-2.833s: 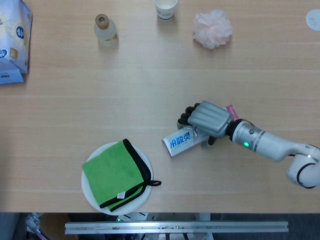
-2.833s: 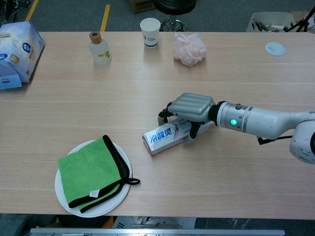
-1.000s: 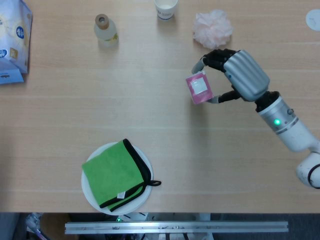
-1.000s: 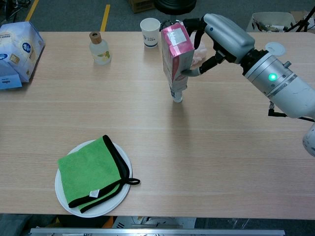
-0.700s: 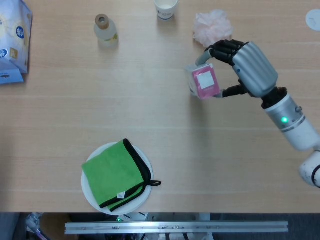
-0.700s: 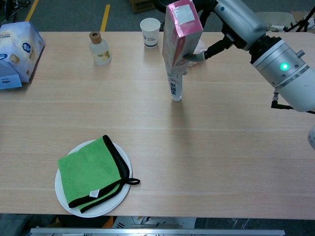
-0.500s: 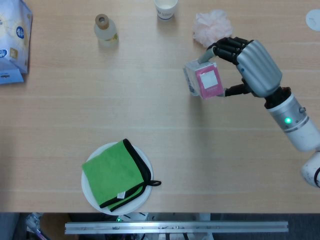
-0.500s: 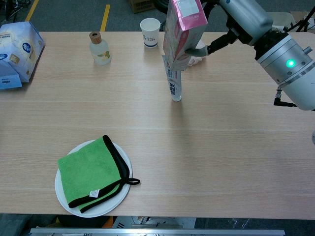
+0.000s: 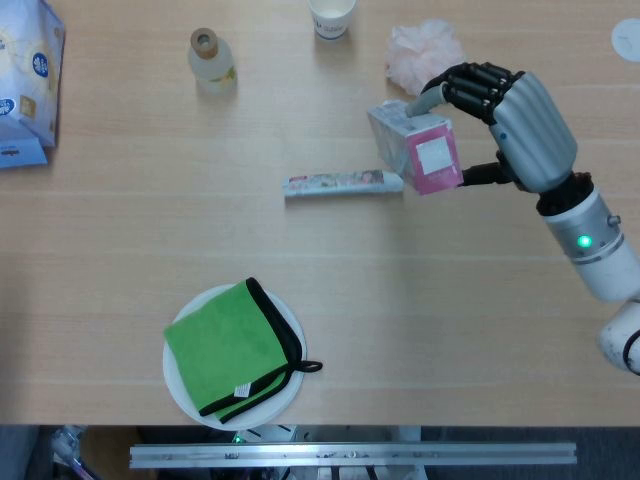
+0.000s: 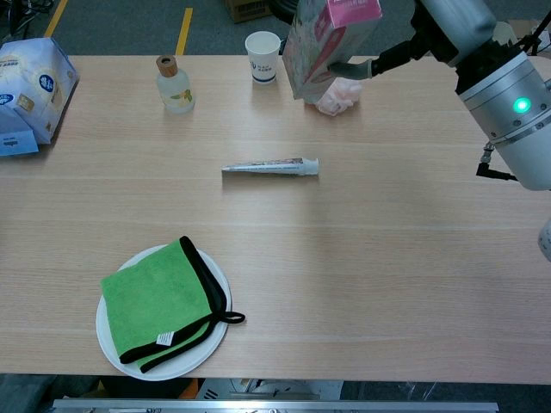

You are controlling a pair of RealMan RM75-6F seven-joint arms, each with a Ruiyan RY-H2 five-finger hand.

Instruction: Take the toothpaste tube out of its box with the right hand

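Note:
The toothpaste tube [image 9: 343, 183] lies flat on the table [image 9: 450, 330] near its middle, cap end to the right; the chest view shows the same tube [image 10: 269, 167] clear of everything. My right hand [image 9: 515, 112] holds the pink and white toothpaste box [image 9: 415, 147] in the air, tilted, above and just right of the tube's cap. In the chest view the box [image 10: 325, 40] hangs high near the top edge, its open end down, with my right hand [image 10: 448, 21] partly cut off by the frame. My left hand shows in neither view.
A white plate [image 9: 184, 390] with a folded green cloth [image 9: 228, 347] sits front left. Along the far edge stand a small glass bottle [image 9: 210, 60], a paper cup [image 9: 331, 17] and a pink bath puff [image 9: 425, 52]. A blue and white packet [image 9: 25, 85] lies far left.
The tube has slid fully out of the box and now lies flat on the table. My right hand has lifted the empty box higher and tilted it.

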